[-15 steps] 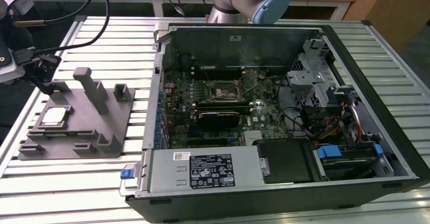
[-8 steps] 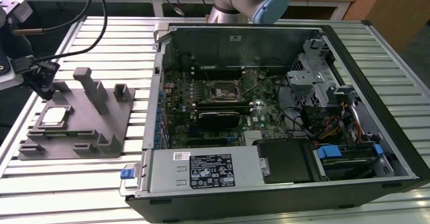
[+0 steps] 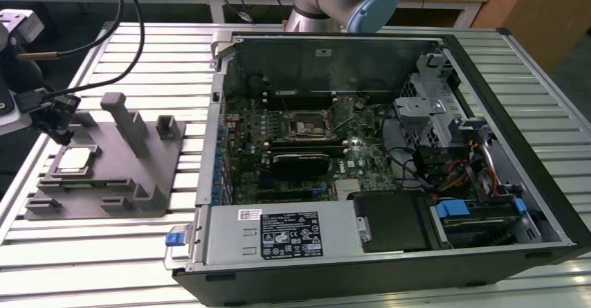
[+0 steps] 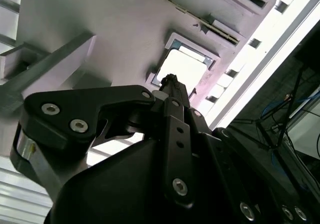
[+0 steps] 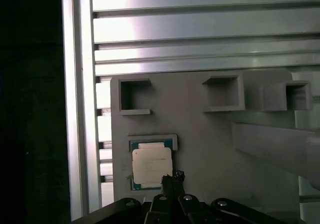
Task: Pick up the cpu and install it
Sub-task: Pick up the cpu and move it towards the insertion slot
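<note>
The cpu (image 3: 76,158) is a small square chip with a pale metal top, lying flat in a recess of the grey plastic fixture (image 3: 124,183) at the exterior view's left. Both wrist views show the cpu (image 4: 189,66) (image 5: 151,165) in its recess on the fixture (image 4: 115,28) (image 5: 210,139). My black gripper (image 3: 62,139) hangs just above the chip's far edge, apart from it. Its tips (image 4: 170,78) (image 5: 173,176) are shut together with nothing between them, over the chip's edge.
An open computer case (image 3: 544,204) lies at the exterior view's right with the motherboard exposed; its square socket frame (image 3: 308,122) sits mid-board. Upright posts (image 3: 127,124) rise from the fixture beside the gripper. A slatted metal table (image 3: 111,266) carries everything. Cables (image 3: 129,52) hang over the left.
</note>
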`<act>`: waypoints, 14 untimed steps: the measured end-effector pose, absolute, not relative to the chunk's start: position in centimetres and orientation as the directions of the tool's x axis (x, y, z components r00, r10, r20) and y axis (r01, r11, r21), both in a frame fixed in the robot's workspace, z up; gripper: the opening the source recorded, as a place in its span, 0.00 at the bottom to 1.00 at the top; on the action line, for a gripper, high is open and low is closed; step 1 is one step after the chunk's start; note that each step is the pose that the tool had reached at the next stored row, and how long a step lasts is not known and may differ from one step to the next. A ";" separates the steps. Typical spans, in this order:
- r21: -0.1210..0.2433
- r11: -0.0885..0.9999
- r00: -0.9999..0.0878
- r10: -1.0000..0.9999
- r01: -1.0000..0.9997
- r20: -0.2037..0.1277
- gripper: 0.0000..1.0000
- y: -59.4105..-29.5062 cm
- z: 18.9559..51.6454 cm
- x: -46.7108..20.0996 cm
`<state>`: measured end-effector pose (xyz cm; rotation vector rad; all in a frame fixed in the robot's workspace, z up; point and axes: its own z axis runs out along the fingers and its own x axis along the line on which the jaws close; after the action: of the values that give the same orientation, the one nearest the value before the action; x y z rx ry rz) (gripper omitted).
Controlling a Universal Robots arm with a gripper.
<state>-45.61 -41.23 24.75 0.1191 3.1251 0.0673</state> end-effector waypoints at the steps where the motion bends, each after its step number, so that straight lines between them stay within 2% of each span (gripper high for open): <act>1: 0.043 0.996 -0.997 0.076 0.076 -0.012 0.11 -41.3 24.6 -45.7; 14: 0.043 0.996 -0.997 0.076 0.076 -0.012 0.11 -41.5 22.2 -46.3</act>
<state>-46.32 -41.47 22.22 0.1189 3.1253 0.0671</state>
